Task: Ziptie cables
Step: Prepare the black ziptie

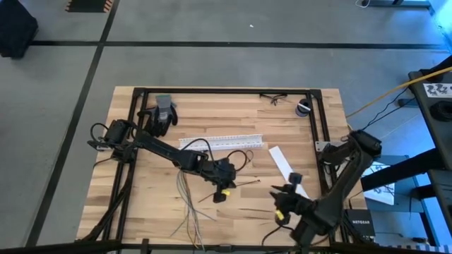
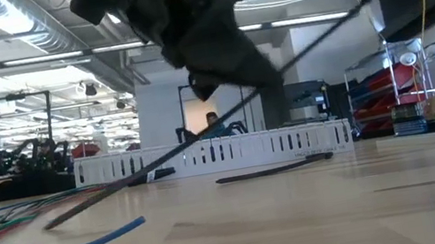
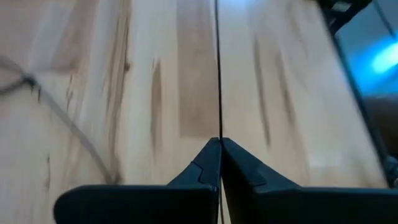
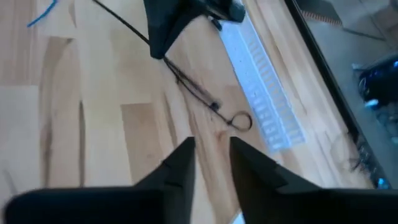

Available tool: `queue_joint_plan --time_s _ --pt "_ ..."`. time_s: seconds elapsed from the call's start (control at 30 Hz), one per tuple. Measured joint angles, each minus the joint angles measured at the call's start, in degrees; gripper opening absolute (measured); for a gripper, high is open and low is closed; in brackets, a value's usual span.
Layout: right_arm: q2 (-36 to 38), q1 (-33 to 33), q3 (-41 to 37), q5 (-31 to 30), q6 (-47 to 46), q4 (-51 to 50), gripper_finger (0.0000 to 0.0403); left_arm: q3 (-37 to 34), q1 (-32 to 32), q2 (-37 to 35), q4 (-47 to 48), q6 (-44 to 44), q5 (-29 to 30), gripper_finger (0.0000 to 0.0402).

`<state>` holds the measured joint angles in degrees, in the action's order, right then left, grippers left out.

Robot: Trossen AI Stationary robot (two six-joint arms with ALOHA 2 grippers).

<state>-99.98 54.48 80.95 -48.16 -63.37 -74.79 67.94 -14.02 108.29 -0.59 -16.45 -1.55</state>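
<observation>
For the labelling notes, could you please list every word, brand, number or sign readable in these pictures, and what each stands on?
"NETGEAR": on the dark box by the table's right near corner, high view.
Black-and-white marker pattern: a sign on the bench at the right edge, no words.
Paper sheet right of the table: print too small to read.
Nothing legible in the other views.

Left arm stretches across the table, left gripper (image 3: 219,144) pinched closed; right arm bends low at the near edge, right gripper (image 4: 211,149) fingers parted.
</observation>
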Motion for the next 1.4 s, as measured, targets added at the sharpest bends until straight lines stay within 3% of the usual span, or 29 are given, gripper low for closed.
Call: queue_joint_plan --time_s 0.2,0.4,0.63,0.87,0.97,1.07,1.23,1.4 --pt "0.0 3.4 -4.8 -5.1 -9.9 2.4 0.0160 0.0 0.0 0.0 -2.9 0.7 0.2 0.0001" --pt "0.0 4.6 -15.9 -9.3 -19.0 14.1 0.0166 0.0 0.0 0.0 -4.9 1.3 0.3 0.0001" --pt "0.0 4.0 -28.5 -15.5 -18.9 39.8 0.0166 0.0 0.0 0.0 -6.7 1.6 0.2 0.0001" --pt "0.0 4.0 -32.3 -16.8 -16.3 50.2 0.0165 0.0 0.0 0.0 -6.7 1.5 0.2 0.0001" --pt "0.0 3.5 -32.3 -18.3 -10.7 54.2 0.0165 0.0 0.0 0.0 -7.2 0.9 -2.0 0.0001" --pt "0.0 2.3 -32.3 -17.3 -0.9 61.2 0.0165 0.0 0.1 0.0 -12.1 -0.9 -12.4 0.0001" --pt "0.0 -1.0 -32.3 -10.4 30.2 81.5 0.0165 0.0 -1.0 0.0 -19.5 -3.6 -27.8 0.0001" --pt "1.9 -4.3 -32.3 -6.6 57.2 98.6 0.0165 0.0 -1.4 0.0 -19.5 -4.9 -32.1 0.0001"
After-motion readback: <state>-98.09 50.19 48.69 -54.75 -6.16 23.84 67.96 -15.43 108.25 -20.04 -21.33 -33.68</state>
